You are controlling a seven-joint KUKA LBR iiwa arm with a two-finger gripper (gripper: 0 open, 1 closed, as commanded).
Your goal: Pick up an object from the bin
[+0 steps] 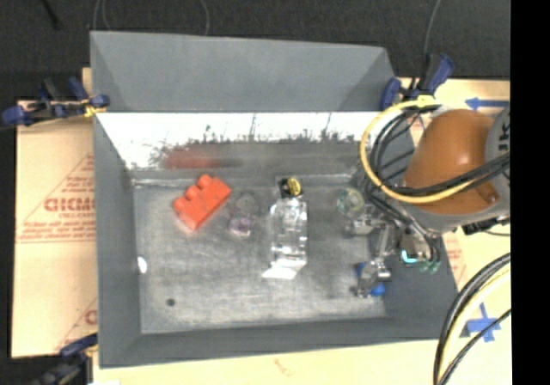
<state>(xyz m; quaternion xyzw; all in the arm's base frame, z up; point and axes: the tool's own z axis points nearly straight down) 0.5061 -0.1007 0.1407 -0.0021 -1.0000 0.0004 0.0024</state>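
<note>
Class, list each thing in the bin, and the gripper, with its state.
Orange block: lying flat, left, free.
Clear bottle: apparently on its side, middle, free.
Purple piece: loose between block and bottle.
Gripper: low at the right end of the bin.

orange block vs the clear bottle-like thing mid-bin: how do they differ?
Colour: the orange block is opaque; the clear bottle-like thing is see-through. Shape: the block is squat and stepped; the clear thing is long and narrow. Place: the block lies left, the clear thing mid-bin, nearer the claw. Both lie on the bin floor, apart from the claw.
</note>
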